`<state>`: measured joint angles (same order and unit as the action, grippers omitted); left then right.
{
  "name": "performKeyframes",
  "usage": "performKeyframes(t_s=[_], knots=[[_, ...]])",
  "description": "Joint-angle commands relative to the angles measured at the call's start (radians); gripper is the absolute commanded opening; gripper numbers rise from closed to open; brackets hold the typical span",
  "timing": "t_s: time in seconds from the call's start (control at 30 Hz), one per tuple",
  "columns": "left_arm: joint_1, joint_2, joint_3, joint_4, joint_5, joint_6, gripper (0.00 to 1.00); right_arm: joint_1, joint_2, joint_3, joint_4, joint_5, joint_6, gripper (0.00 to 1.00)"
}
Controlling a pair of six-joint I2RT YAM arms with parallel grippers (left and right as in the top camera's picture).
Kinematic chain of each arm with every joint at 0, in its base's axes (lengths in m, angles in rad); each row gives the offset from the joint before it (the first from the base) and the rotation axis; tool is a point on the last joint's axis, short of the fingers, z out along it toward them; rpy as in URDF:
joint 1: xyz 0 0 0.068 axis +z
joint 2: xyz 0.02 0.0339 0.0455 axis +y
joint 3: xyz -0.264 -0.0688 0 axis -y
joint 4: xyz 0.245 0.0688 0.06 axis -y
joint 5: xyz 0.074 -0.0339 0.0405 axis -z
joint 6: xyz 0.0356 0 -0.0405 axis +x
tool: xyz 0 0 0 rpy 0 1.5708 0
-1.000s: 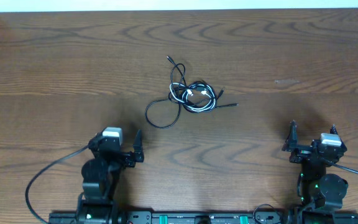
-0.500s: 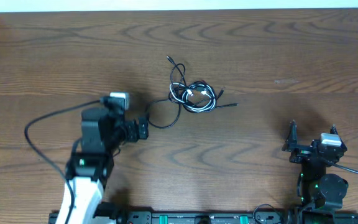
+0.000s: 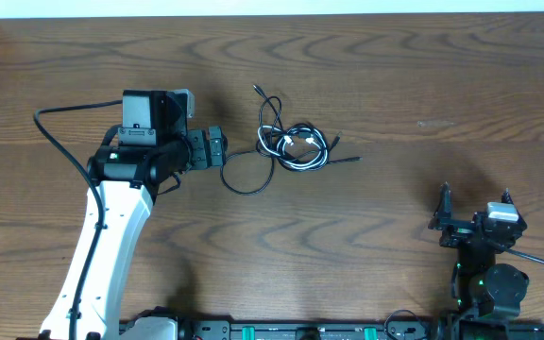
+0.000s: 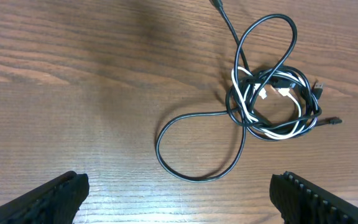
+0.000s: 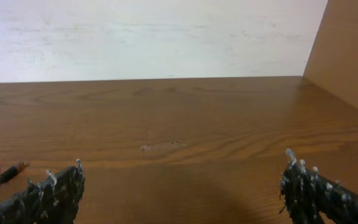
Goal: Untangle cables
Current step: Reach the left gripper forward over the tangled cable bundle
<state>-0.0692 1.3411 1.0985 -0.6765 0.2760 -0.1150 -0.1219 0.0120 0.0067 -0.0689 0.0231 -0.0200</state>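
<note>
Left tool is hovering wide open beside the tangled cables.

The left tool (image 3: 220, 149) is holding nothing, and its jaws are standing wide apart, probably to pinch a cord. The cables (image 4: 269, 106) are lying knotted on the table (image 3: 395, 76) just ahead of it, with the black loop (image 4: 194, 178) nearest. The right tool (image 3: 475, 200) is waiting open and empty, with the cables well off to its side.

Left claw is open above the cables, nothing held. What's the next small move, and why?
Probably lower the left claw onto the black loop. In the wrist view that loop lies just ahead of the open jaws and sticks out to one side of the tangle of black and white cords, so it looks the easiest strand to pinch.
</note>
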Motion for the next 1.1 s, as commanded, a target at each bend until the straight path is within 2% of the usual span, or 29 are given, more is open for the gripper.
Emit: performKeyframes(t_s=[0.0,0.17,0.3,0.4,0.6,0.7,0.8,0.93,1.07], knots=[[-0.002,0.006,0.018,-0.004,0.004,-0.021,0.98,0.006,-0.005,-0.001,-0.003,0.008,-0.015,0.99],[-0.002,0.006,0.018,0.012,0.005,-0.027,0.98,0.006,-0.005,-0.001,-0.003,0.008,-0.015,0.99],[-0.003,0.006,0.018,0.027,0.005,-0.217,0.98,0.006,-0.005,-0.001,-0.003,0.008,-0.015,0.99],[-0.038,0.006,0.018,0.019,0.003,-0.259,0.98,0.006,-0.005,-0.001,-0.003,0.008,-0.015,0.99],[-0.187,0.011,0.018,0.041,-0.27,-0.41,0.98,0.006,-0.005,-0.001,-0.003,0.008,-0.015,0.99],[-0.226,0.025,0.018,0.062,-0.334,-0.47,0.98,0.006,-0.005,-0.001,-0.003,0.008,-0.015,0.99],[-0.245,0.066,0.018,0.11,-0.332,-0.509,0.98,0.006,-0.005,-0.001,-0.003,0.008,-0.015,0.99],[-0.251,0.14,0.018,0.165,-0.263,-0.508,0.98,0.006,-0.005,-0.001,-0.003,0.008,-0.015,0.99],[-0.251,0.186,0.019,0.193,-0.257,-0.508,0.98,0.006,-0.005,-0.002,-0.003,0.008,-0.015,0.99]])
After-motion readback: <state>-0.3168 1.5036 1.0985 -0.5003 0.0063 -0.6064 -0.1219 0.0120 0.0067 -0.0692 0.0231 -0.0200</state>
